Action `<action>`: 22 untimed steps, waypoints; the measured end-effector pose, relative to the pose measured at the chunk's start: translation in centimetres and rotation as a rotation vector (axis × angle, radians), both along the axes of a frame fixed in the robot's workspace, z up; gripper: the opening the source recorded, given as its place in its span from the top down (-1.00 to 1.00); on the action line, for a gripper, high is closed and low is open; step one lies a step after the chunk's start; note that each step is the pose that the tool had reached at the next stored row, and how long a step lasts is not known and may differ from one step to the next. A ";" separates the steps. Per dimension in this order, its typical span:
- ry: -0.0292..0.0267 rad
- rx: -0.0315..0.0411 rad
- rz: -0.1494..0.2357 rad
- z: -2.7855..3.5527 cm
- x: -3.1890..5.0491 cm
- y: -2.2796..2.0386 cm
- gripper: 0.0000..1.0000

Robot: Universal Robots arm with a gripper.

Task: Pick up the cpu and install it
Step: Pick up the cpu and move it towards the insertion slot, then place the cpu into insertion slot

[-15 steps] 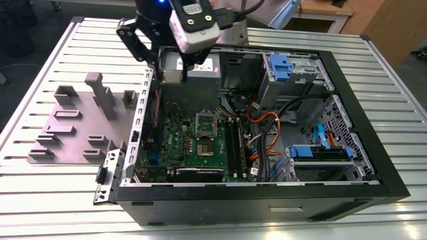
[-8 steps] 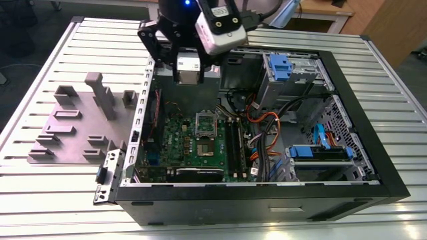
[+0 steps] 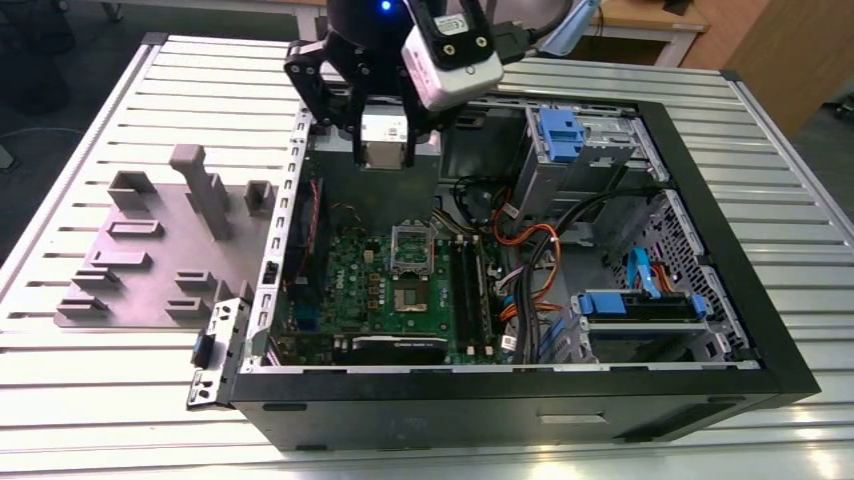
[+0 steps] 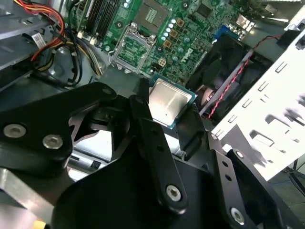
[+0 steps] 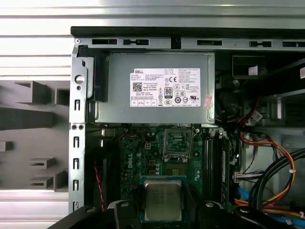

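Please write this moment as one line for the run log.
gripper: shut on cpu | cpu: held over case, near power supply | socket: frame open, no chip | install: not done

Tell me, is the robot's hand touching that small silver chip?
Touching. In the second wrist view the black fingers of the hand clamp opposite edges of the cpu, holding it above the motherboard.

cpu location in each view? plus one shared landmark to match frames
Exterior view: the cpu hangs high above the motherboard.
Second wrist view: the cpu sits between the fingers.
First wrist view: the cpu overlaps the motherboard.
Shared landmark: the motherboard.
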State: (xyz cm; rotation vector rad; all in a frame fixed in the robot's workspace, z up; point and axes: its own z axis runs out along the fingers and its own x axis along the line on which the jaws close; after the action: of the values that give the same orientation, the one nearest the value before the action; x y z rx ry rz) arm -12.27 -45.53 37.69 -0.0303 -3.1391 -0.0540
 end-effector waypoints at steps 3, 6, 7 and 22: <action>0.0000 0.0000 0.000 -0.01 0.59 0.00 0.05; 0.0000 0.0001 0.000 -0.02 1.31 -0.01 0.05; 0.0000 0.0001 0.000 -0.02 1.52 -0.01 0.05; 0.0000 0.0001 0.000 -0.04 3.84 -0.01 0.05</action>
State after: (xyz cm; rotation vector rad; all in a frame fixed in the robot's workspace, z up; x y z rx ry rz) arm -8.43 -45.54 37.66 -0.0304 -3.1392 -0.0541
